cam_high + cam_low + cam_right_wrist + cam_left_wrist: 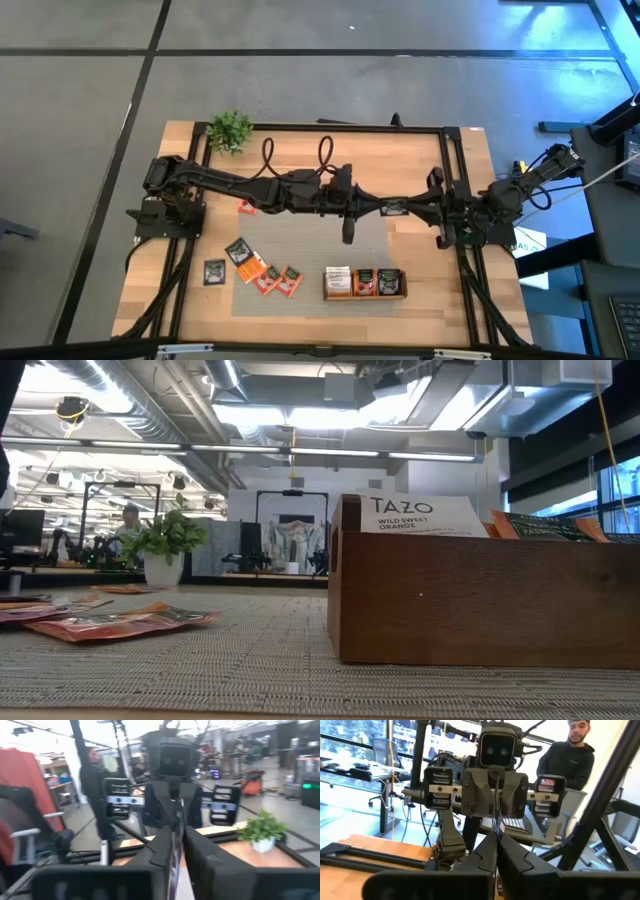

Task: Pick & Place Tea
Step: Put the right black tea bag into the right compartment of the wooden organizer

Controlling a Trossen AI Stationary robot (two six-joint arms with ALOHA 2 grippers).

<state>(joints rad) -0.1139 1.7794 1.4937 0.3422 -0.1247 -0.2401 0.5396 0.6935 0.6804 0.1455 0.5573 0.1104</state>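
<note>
I have both arms stretched level over the middle of the table, one from each side, so that my two grippers meet nose to nose above the grey mat (pixel 310 245). My left gripper (pixel 496 839) is clenched on a thin dark tea sachet (pixel 496 822), which stands edge-on and upright out of its fingertips. My right gripper (pixel 176 842) faces it from the other side, just at the same sachet; whether it grips the sachet or has let go I cannot tell. In the high view the left gripper (pixel 340 200) (pixel 366 206) and the right gripper sit almost touching, well above the table.

The rest of the tea lies below. The wooden tray (pixel 326 284) rests at the mat's near edge with sachets standing in its three compartments, among them a white Tazo Wild Sweet Orange sachet (pixel 420 517). Loose orange sachets (pixel 270 278) lie flat in a small cluster on the mat beside the tray, a black sachet (pixel 214 271) lies just off the mat on the wood, and a red sachet (pixel 247 207) shows under my left arm. A potted plant (pixel 230 130) stands at the table's far corner.
</note>
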